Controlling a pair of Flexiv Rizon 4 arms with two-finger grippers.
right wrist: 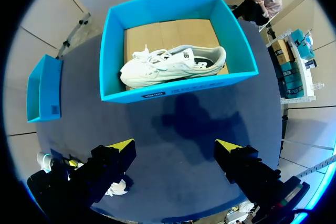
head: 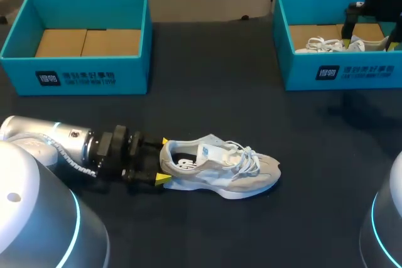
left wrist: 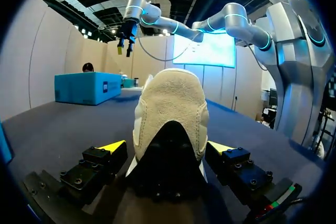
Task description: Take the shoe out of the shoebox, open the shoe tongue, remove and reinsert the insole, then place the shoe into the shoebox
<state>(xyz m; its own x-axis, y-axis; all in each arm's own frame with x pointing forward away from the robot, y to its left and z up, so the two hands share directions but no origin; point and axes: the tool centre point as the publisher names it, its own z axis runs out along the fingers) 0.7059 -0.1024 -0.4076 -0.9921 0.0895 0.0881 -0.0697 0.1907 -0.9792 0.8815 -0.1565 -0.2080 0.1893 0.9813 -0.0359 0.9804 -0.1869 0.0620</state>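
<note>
A grey and white shoe (head: 223,166) lies on its sole on the dark table, toe pointing right. My left gripper (head: 162,160) is at its heel, fingers open, one yellow tip on each side. In the left wrist view the heel (left wrist: 170,111) fills the gap between the spread fingers of the gripper (left wrist: 167,148). A second white shoe (right wrist: 170,65) lies in the right blue shoebox (head: 295,61). My right gripper (right wrist: 176,148) hangs open above the table just in front of that box (right wrist: 173,93) and holds nothing. In the head view it (head: 370,41) appears over the box's right part.
An empty blue shoebox (head: 25,61) with a cardboard floor stands at the back left. Dark tabletop lies between the two boxes and in front of the right box.
</note>
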